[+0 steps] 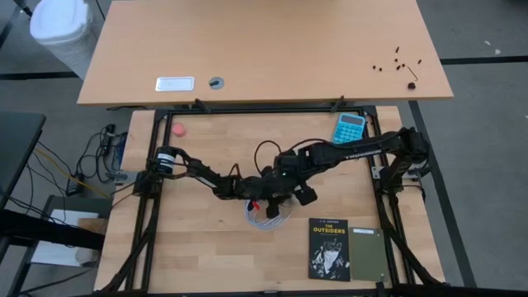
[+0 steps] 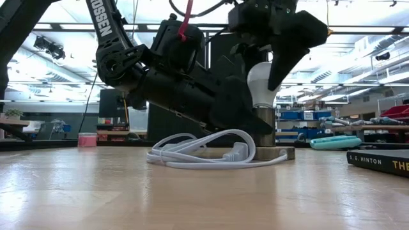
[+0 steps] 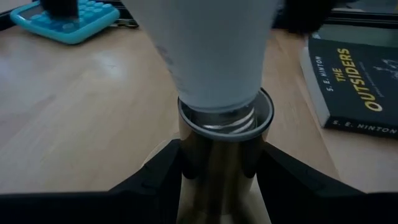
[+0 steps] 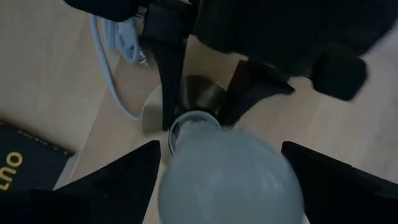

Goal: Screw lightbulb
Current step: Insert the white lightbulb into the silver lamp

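The white lightbulb stands upright with its screw base in the mouth of a metal socket. The socket rests by its round flat foot on the table's middle. My left gripper reaches in from the table's left and is shut on the socket's stem. My right gripper hangs over the bulb, pointing down, with a finger on each side of the glass. In the high view both grippers cover the bulb. A coiled white cable lies beside the socket's foot. My left gripper pinches the socket's upright stem between its two fingers, just below the rim. The fingers come almost level from the table's left and lie across the stem. The socket stands upright on its foot. My right gripper clasps the bulb's round glass between its two fingers, from above and pointing steeply down. The bulb stands upright with its screw base in the socket.
A blue calculator lies at the far right. A black book and a green notebook lie at the near right. A small pink thing sits at the far left. The cable's coil lies just near of the grippers.
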`<state>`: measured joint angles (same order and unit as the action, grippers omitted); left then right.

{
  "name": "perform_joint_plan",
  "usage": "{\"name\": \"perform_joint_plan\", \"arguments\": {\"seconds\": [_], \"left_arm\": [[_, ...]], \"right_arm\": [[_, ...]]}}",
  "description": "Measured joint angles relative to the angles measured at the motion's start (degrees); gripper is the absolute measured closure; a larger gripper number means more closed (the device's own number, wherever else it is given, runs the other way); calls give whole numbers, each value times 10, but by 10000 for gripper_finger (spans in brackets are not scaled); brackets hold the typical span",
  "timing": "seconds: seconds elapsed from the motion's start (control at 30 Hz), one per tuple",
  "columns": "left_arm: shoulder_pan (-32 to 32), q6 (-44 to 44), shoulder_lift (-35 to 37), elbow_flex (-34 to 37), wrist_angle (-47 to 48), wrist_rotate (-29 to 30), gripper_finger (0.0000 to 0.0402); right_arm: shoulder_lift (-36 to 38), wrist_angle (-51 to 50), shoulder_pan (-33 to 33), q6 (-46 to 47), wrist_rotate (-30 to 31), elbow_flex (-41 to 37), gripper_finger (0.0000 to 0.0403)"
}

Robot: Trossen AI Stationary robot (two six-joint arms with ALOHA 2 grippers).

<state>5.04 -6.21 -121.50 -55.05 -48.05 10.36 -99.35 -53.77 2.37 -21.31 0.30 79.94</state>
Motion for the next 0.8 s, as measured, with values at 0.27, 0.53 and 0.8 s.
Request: {"name": "perform_joint_plan", "arguments": {"seconds": [0.27, 0.53, 0.8], "left_arm": [[-3, 22, 0, 0, 2, -10, 224], [-3, 27, 0, 0, 3, -10, 224], [-3, 30, 0, 0, 3, -9, 224]], "right_arm": [[-22, -6, 7, -30, -4, -1, 65], [-25, -13, 6, -65, -11, -1, 76], [-25, -7, 7, -117, -15, -1, 96]]}}
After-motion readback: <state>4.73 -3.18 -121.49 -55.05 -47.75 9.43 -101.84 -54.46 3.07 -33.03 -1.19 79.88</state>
